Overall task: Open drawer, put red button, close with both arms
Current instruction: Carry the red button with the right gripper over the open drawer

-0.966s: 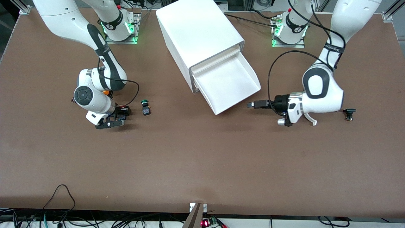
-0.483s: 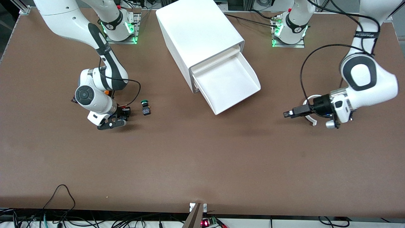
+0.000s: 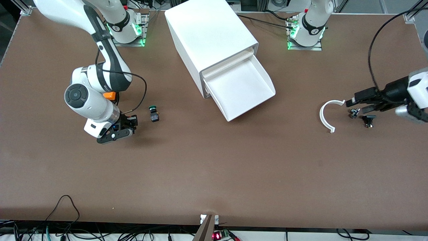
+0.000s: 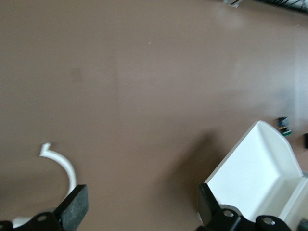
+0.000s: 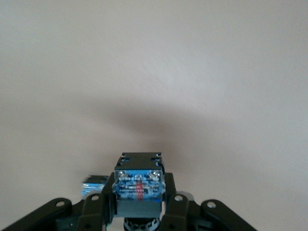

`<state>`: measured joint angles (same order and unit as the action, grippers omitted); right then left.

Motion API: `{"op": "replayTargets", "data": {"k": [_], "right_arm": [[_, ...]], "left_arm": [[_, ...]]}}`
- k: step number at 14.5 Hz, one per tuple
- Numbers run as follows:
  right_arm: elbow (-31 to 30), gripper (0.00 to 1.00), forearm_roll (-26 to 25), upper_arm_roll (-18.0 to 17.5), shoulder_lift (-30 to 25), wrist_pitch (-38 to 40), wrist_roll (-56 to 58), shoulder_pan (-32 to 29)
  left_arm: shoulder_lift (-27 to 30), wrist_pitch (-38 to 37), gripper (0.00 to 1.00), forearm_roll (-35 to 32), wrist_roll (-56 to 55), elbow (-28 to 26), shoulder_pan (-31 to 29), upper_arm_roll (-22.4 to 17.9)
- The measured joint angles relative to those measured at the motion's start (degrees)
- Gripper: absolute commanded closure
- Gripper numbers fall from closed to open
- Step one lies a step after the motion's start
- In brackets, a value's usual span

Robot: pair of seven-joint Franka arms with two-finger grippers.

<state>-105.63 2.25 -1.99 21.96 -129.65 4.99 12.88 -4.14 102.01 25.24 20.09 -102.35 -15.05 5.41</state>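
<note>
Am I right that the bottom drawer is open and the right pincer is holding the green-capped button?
Not quite: the drawer is open, but the green button lies on the table, per the front view. The right pincer holds a black, blue-marked button body.

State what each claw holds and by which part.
Right claw grips the red button by its black, blue-marked body. Left claw is open, holding nothing.

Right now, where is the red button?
The red button is pinched in the right gripper, well above the table toward the right arm's end, beside the green button. Only its black, bluish body shows in the right wrist view.
</note>
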Motion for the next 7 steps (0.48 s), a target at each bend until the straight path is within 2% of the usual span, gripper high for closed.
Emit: {"op": "replayTargets", "data": {"k": [2, 5, 7], "right_arm": [[4.81, 0.71, 0.0, -3.45, -0.56, 3.75, 0.59, -0.09], [13.73, 0.72, 0.02, -12.21, -0.5, 10.88, 0.6, 0.32], [15.83, 0.72, 0.02, -17.84, -0.09, 11.8, 1.59, 0.66]], "left_arm": [[1.44, -4.15, 0.0, -6.54, -4.05, 3.19, 0.59, 0.08], [2.97, -11.94, 0.0, -14.81, -16.05, 8.69, 3.96, 0.57], [3.3, -13.52, 0.0, -20.23, -25.11, 10.07, 7.71, 1.34]]}}
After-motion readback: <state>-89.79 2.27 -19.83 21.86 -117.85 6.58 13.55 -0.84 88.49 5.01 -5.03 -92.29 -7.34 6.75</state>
